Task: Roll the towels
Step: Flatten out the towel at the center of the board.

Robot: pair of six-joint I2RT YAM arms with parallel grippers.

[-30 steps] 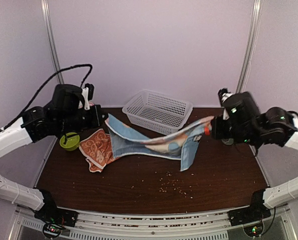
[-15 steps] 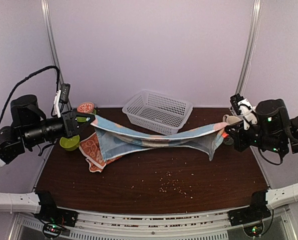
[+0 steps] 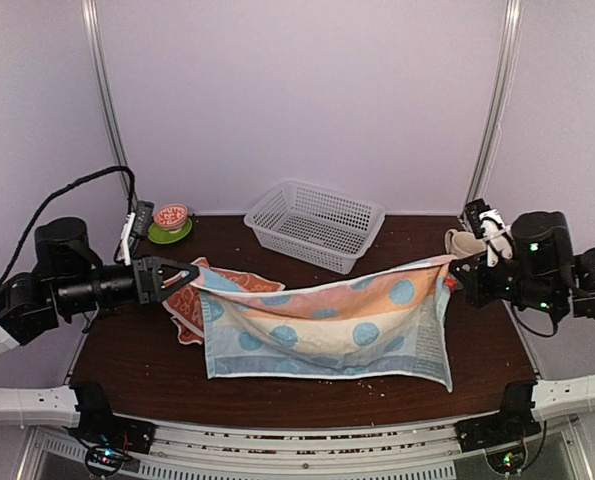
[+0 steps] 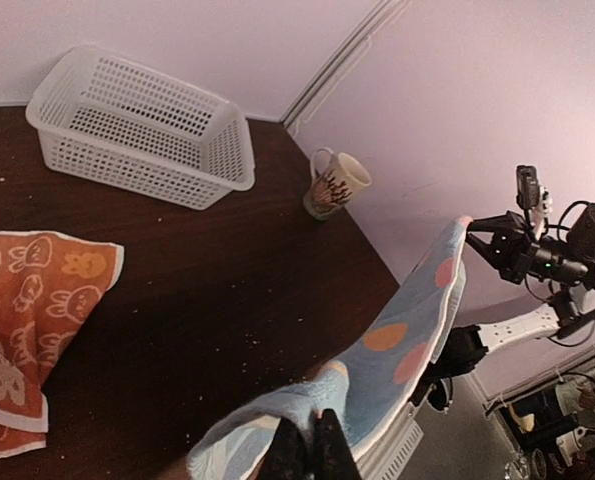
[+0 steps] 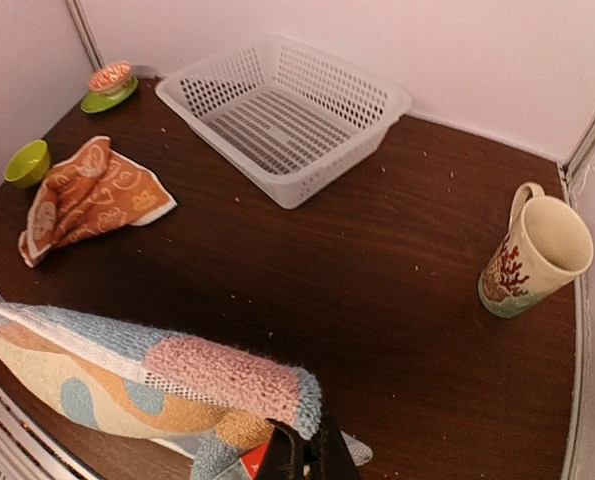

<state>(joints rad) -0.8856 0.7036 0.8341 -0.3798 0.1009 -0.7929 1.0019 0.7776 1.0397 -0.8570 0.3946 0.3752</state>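
Note:
The light blue towel (image 3: 327, 325) with peach and blue dots is stretched wide between my two grippers, its top edge held up and its lower edge hanging in the air toward the table's front. My left gripper (image 3: 189, 272) is shut on its left top corner, seen close in the left wrist view (image 4: 312, 440) with the blue towel (image 4: 407, 340) running off to the right. My right gripper (image 3: 451, 272) is shut on the right top corner (image 5: 305, 450), by a red tag. The orange-red towel (image 3: 182, 305) lies crumpled on the table at the left, partly behind the blue one.
A white basket (image 3: 315, 222) stands at the back centre. A patterned mug (image 3: 464, 243) is at the back right, near my right gripper. A green saucer with a small bowl (image 3: 170, 225) sits at the back left, a green cup (image 5: 27, 162) at the left edge. Crumbs dot the dark table (image 5: 397, 300).
Both arms have pulled apart and toward the front. The blue towel, first a sagging twisted strip, is now spread open as a flat sheet between the two grippers.

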